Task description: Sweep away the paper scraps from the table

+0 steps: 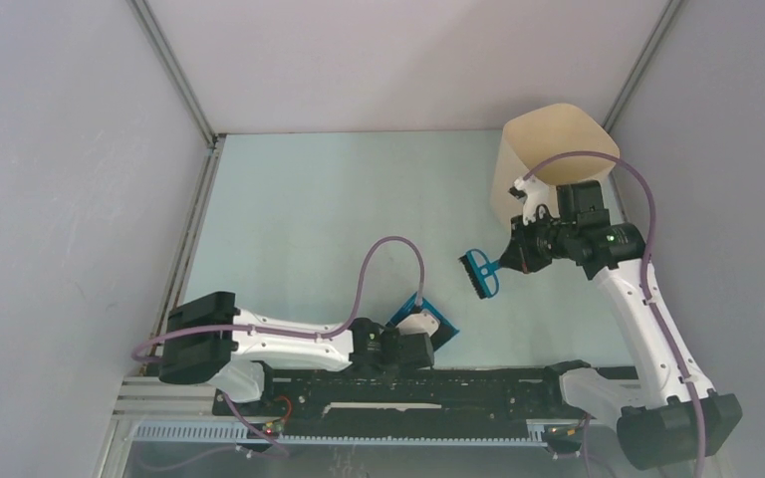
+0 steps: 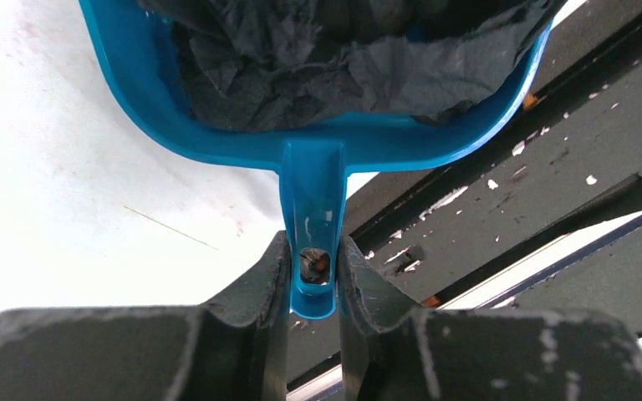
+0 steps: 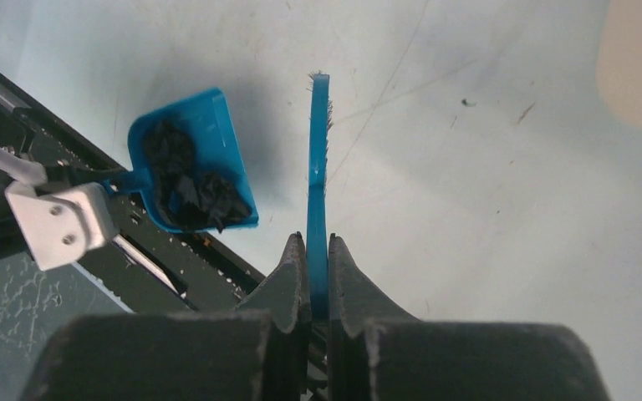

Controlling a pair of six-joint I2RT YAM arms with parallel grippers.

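Left wrist view: the left gripper is clamped on the stubby handle of a bright blue plastic dustpan, one finger pressed to each side of it; the pan fills the upper part of the frame, its open mouth pointing up and away. Inside lie the paper scraps, dark navy to black, crumpled and piled together, reaching the pan's rear wall. Below the pan, on the left, spreads the pale mint-green bench; on the right runs the scuffed black metal base frame, so the pan sits over the bench's near edge.

Right wrist view: the right gripper is closed tight on the handle of a small blue plastic hand brush, seen edge-on and standing straight up the middle of the frame, its bristles showing at the top right of the blade. The dustpan appears at centre left with the dark scraps heaped in it, throwing a soft shadow on the bench; brush and pan are apart.

Top external view: the dustpan sits at lower centre by the left arm's tip; the brush hangs right of centre, bristles turned lower left; a tall beige rounded bin stands on the bench at upper right, behind the right arm.
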